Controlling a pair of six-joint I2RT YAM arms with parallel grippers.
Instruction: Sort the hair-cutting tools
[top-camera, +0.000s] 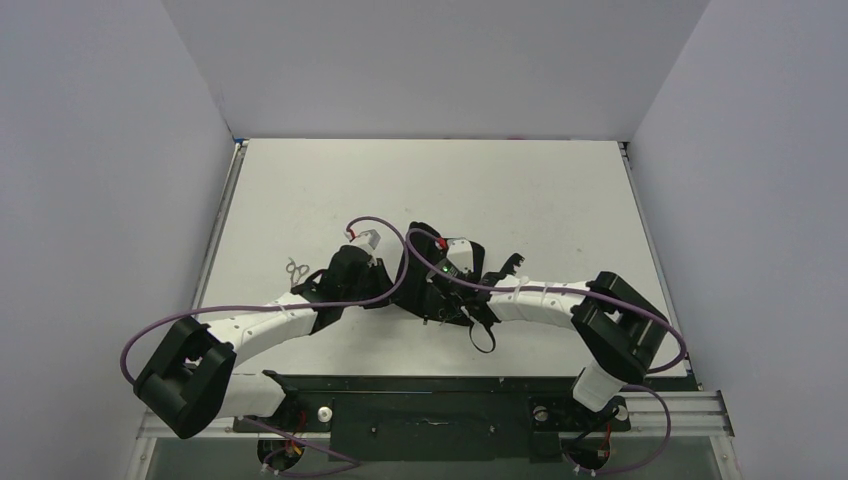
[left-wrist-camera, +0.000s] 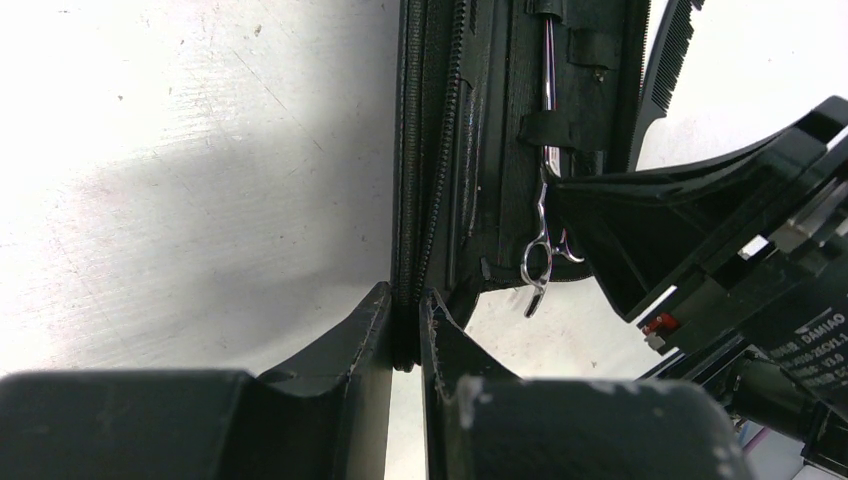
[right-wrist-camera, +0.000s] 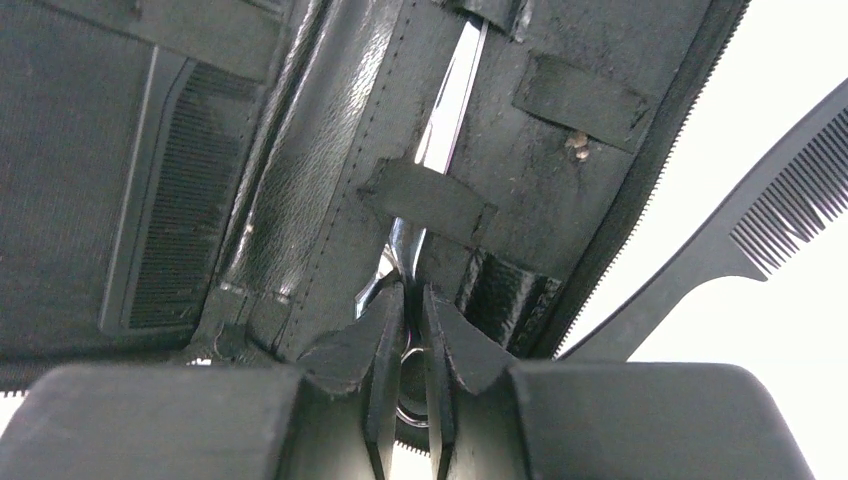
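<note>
White arm links (top-camera: 270, 322), black joint housings (top-camera: 185, 375), looping purple cables (top-camera: 370, 218), matte black wedge-fingered left hand (left-wrist-camera: 407, 300)

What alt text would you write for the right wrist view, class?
The right gripper pinches the handle of silver scissors tucked under straps inside an open black case. A black comb lies on the white table beside it.

A black zip case (right-wrist-camera: 300, 180) lies open on the white bench (top-camera: 480, 180), near its middle. Inside it are flat black strap loops (right-wrist-camera: 425, 200), and zip teeth (left-wrist-camera: 430, 180) run along its edge. Plain grey walls (top-camera: 430, 60) stand around the bench on three sides.
</note>
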